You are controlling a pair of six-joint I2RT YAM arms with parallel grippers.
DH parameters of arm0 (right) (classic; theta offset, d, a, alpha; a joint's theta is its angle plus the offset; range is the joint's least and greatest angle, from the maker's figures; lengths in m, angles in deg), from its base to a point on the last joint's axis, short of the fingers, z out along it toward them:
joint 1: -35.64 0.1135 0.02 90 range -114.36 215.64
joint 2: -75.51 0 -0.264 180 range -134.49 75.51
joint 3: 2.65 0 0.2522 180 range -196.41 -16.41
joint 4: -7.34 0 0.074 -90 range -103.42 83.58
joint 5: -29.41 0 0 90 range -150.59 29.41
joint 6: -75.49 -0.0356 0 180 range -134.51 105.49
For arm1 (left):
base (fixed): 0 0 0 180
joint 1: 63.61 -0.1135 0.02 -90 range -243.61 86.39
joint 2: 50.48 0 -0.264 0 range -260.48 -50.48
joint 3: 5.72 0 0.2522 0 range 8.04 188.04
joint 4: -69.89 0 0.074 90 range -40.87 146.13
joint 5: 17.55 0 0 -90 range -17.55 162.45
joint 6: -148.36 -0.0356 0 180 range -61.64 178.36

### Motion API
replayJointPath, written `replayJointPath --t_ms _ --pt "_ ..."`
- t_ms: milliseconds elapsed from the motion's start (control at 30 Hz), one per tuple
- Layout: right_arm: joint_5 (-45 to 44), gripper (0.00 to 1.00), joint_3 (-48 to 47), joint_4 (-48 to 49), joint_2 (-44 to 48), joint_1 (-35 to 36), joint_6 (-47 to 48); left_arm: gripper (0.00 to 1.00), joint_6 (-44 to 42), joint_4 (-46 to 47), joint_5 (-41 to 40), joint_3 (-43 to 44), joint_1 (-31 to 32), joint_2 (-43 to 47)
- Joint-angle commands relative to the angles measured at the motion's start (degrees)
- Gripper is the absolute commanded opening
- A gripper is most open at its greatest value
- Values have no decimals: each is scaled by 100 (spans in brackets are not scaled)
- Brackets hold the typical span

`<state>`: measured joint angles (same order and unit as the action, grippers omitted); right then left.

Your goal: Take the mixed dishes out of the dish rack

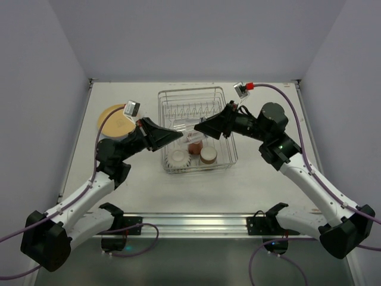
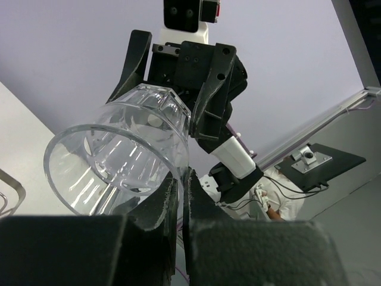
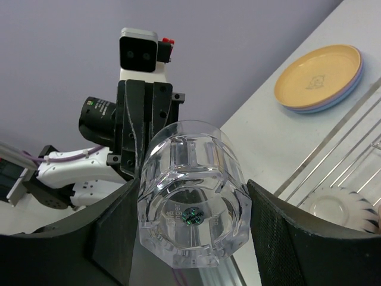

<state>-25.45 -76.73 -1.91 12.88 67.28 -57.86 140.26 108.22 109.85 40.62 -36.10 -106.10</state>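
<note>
The clear glass (image 1: 189, 131) hangs on its side between both grippers, above the silver wire dish rack (image 1: 190, 91). My left gripper (image 2: 181, 179) is shut on the glass's rim wall (image 2: 119, 161), one finger inside and one outside. My right gripper (image 3: 193, 202) clamps the glass's thick base (image 3: 193, 179) between its pads. In the rack lie a white ribbed bowl (image 1: 177, 158), a brown-and-cream cup (image 1: 208, 155) and a small pink mug (image 1: 194, 146). A yellow-orange plate (image 1: 113, 119) tops a stack with blue and purple edges (image 3: 351, 83), left of the rack.
The rack's upright prongs (image 1: 193, 110) stand empty at its far half. White walls close the table on the left, back and right. A metal rail (image 1: 190, 223) with the arm bases runs along the near edge.
</note>
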Motion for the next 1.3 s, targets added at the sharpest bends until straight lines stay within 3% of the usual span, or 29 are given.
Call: replayJointPath --t_ms 0,67,100,133,267,367,633,833,933,1067,1267 --pt "-253 39 274 -144 -232 27 433 0 361 531 118 530 123 419" --pt "-209 63 336 -57 -241 18 407 0 317 381 118 591 123 525" --pt "-235 91 371 -30 -223 27 381 0 282 198 118 609 123 578" --pt "-287 99 441 -3 -162 27 380 0 221 48 135 636 123 622" --pt "-683 99 669 110 198 0 424 0 -629 -1059 -5 732 106 964" --pt "-990 99 924 199 628 -17 486 0 -1474 -2653 -233 1013 71 1097" --pt "-1764 99 1215 -90 1350 -79 854 0 -2959 -4821 -1296 1418 -70 1202" --pt "-2072 99 1206 -416 1517 -114 1145 0 -3664 -6884 -3096 1716 -228 1421" --pt "-2133 99 1241 -434 1552 -114 1180 0 -3849 -7483 -4500 1910 -263 1588" --pt "-2186 99 1241 -434 1535 -140 1180 0 -3892 -7968 -5539 2094 -272 1826" --pt "-2169 99 1259 -434 1482 -175 1154 0 -3700 -9664 -7097 3104 -290 844"
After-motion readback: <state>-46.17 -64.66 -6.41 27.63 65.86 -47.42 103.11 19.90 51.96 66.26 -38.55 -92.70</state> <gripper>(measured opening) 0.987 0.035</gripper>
